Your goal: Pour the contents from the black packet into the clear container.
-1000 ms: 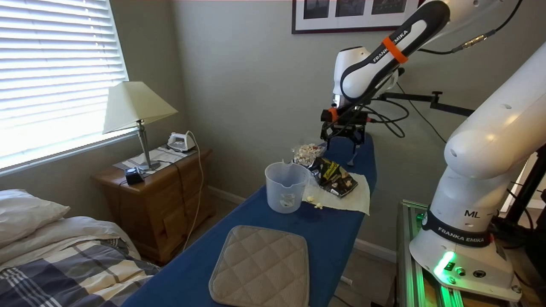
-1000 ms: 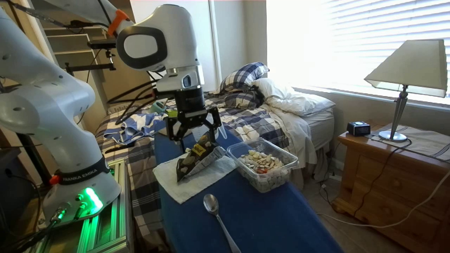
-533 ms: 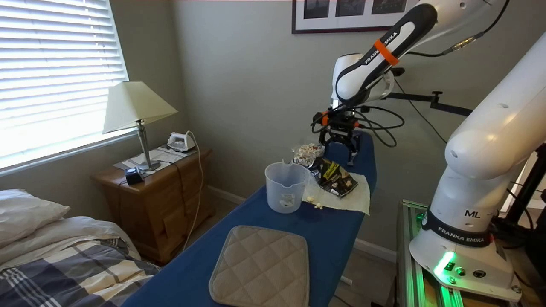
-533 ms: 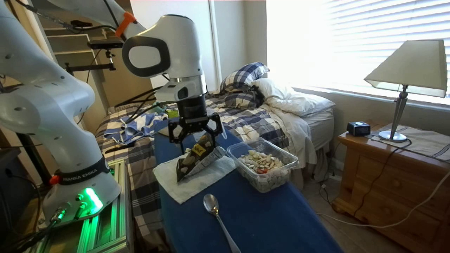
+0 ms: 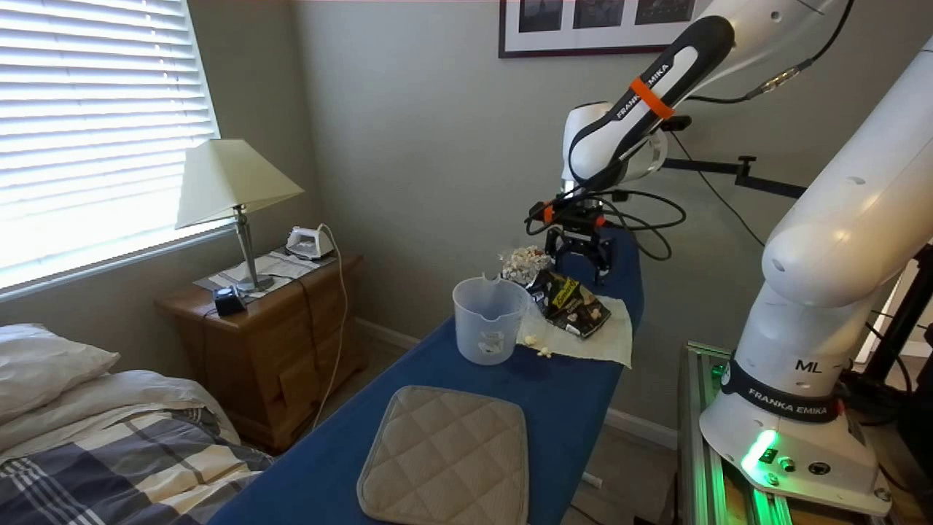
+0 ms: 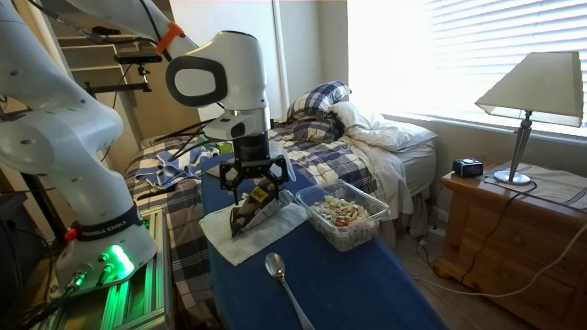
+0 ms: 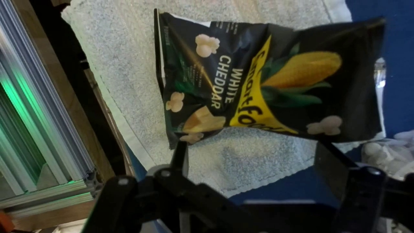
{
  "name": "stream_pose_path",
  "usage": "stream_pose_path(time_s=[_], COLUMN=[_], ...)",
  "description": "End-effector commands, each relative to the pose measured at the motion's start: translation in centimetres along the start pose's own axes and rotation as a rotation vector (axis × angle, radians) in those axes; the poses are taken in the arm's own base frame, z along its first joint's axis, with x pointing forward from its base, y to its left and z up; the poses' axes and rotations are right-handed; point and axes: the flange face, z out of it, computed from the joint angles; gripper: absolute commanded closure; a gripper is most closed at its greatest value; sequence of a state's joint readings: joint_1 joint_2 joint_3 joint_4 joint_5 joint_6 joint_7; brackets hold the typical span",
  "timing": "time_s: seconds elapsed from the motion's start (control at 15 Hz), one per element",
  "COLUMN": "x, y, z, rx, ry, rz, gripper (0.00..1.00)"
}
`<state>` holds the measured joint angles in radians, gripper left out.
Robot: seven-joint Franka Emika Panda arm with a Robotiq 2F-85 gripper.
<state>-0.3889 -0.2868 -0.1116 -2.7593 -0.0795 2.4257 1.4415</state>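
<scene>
The black packet is a crinkled dark popcorn bag with yellow lettering, lying on a white cloth. From above, the wrist view shows the whole packet stretched across the upper half. My gripper stands open, its fingertips at the packet's near edge and only cloth seen between them. In an exterior view the gripper is just over the packet, one finger on either side; whether they touch it I cannot tell. The clear container, a see-through jug, stands upright beside the cloth and looks empty.
The white cloth lies on a blue padded board. Beside it sits a clear plastic box of pale pieces, with a metal spoon nearby. A few popcorn pieces lie by the jug. A quilted pad is in front.
The arm has come down, bringing my gripper lower over the packet, and its jaws have stayed apart. The packet, jug, box and spoon lie where they were.
</scene>
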Motion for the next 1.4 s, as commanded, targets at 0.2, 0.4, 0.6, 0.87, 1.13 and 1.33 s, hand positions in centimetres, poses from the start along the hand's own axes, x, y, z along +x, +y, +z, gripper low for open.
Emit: stream_pose_path(time_s=[0.2, 0.4, 0.6, 0.87, 1.13, 1.33], x=[-1.8, -2.9, -3.4, -3.9, -3.9, -3.7], y=[-0.3, -0.3, -0.6, -1.1, -0.9, -1.3], z=[1.4, 2.2, 1.8, 0.3, 0.1, 0.2], rx=[-0.025, -0.045, -0.028, 0.024, 0.029, 0.014], ry=[-0.065, -0.079, -0.066, -0.052, -0.053, -0.052], rz=[0.024, 0.005, -0.039, -0.098, -0.119, -0.131], gripper=[0.00, 0.00, 0.25, 0.48, 0.77, 0.97])
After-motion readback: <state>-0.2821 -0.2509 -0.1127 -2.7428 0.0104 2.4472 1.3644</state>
